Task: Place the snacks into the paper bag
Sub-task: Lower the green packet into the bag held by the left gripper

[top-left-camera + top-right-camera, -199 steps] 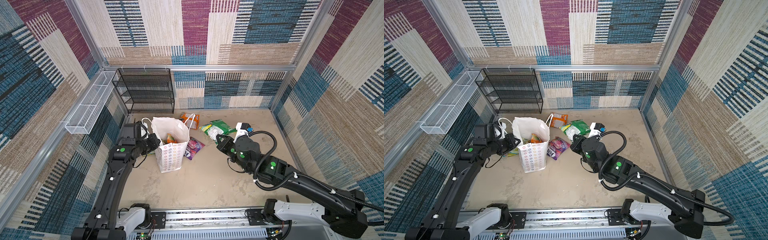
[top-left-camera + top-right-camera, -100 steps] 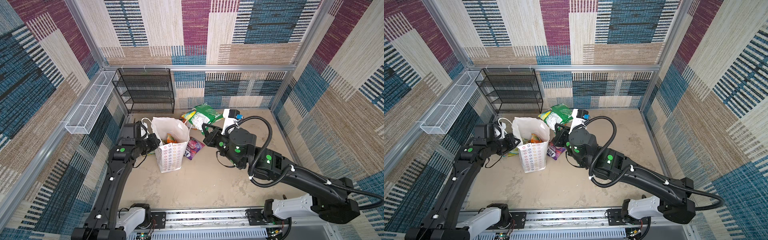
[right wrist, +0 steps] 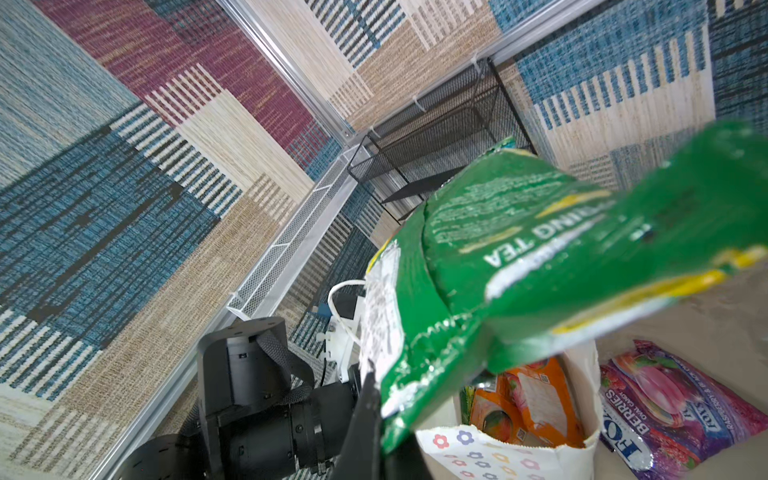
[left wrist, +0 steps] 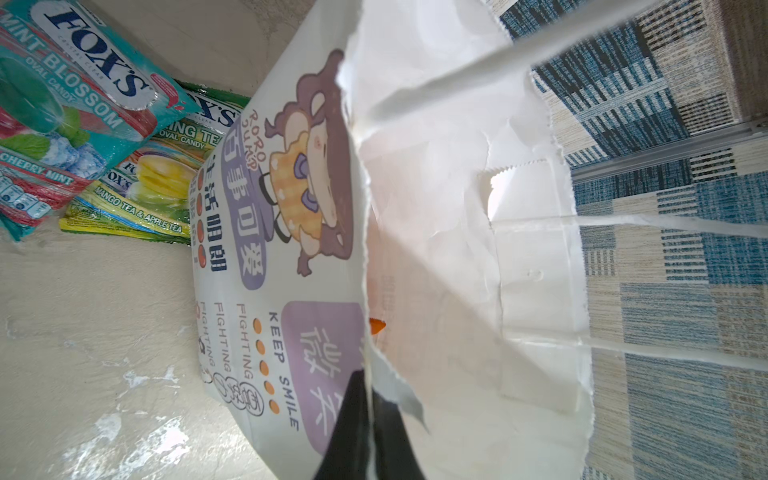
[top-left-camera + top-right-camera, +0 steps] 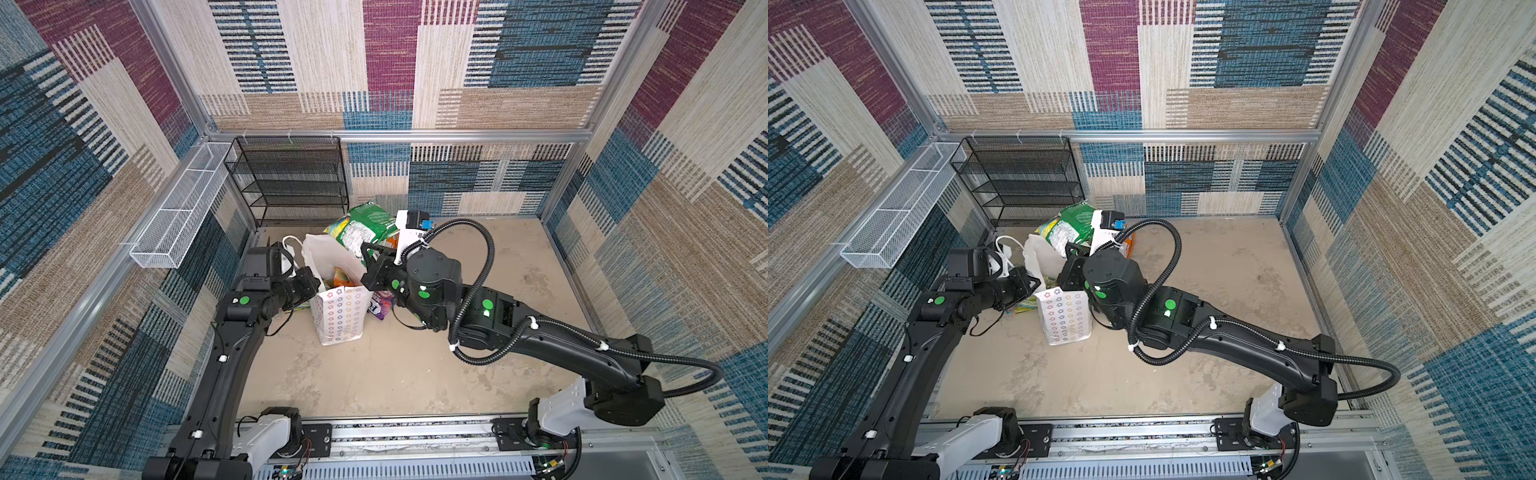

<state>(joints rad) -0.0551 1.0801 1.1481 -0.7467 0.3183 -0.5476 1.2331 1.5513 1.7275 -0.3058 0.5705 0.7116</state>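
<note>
Right pincer [image 5: 371, 254]: clamped on the green packet [image 5: 360, 226], hanging over the paper bag [image 5: 340, 309] and its open mouth.
Left pincer [image 4: 368, 411]: pinching the bag rim, mouth held wide.
Packet axis: long axis runs roughly left to right across your pincer, held at the near long edge.
Your move: tip one end down inside before letting go, clear of the rim.

Black mesh rack [image 5: 291, 183]: tiered, upright, at the far left corner of the stained beige table [image 5: 457, 361]. White wire basket [image 5: 178, 212]: long, hung on the left wall rail, just beside the rack.
</note>
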